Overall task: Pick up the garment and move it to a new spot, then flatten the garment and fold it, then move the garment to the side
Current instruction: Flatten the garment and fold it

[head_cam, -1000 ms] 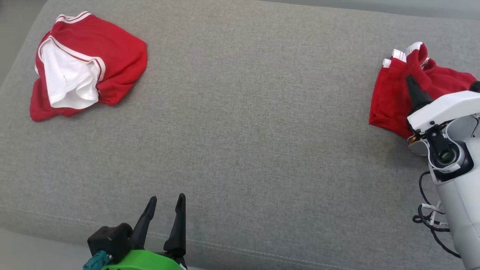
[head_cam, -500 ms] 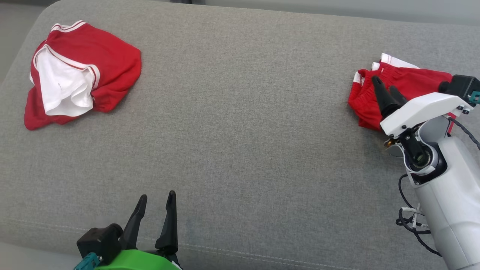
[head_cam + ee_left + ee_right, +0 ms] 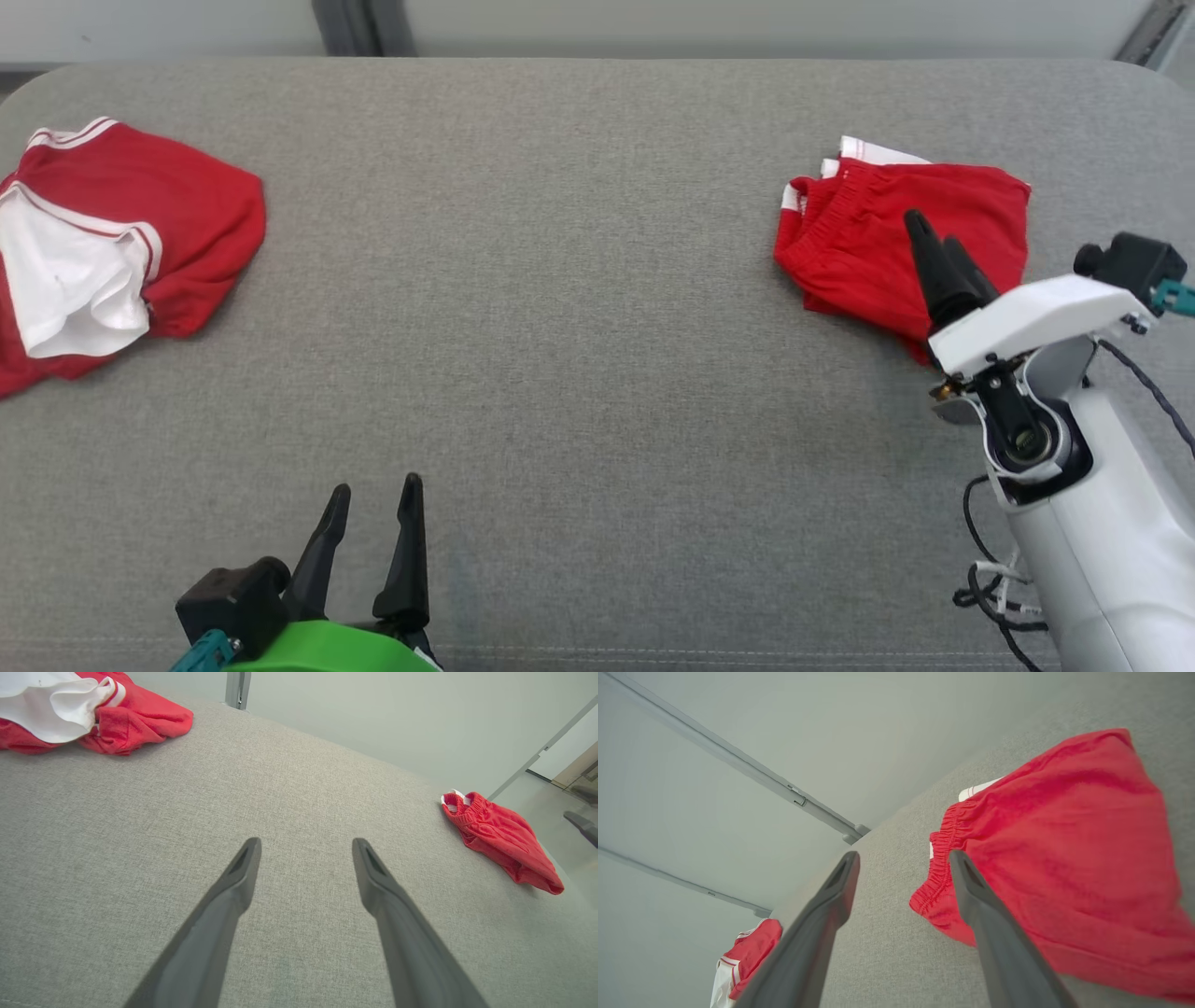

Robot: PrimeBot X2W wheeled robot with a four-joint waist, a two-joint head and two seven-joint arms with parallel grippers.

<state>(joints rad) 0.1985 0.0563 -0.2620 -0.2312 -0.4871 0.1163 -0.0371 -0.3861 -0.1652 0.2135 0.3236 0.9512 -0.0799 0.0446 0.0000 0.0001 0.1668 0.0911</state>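
Folded red shorts [image 3: 896,233], 2 o'clock on grey cushion [image 3: 579,327]: likely parked aside, finished. Right gripper [image 3: 934,230] at the shorts, jaws released, empty. Left gripper [image 3: 375,485], 7 to 8 o'clock, jaws parted, idle.

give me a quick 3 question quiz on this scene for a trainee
1. True or false: the right gripper is shut on the red shorts.
2. Which garment lies folded on the grey cushion? A) red shorts B) red and white top C) neither
3. Fill in: the fingers of the left gripper are ___ and hold nothing.
Key: 1 false, the right gripper is open and empty; 2 A; 3 open.
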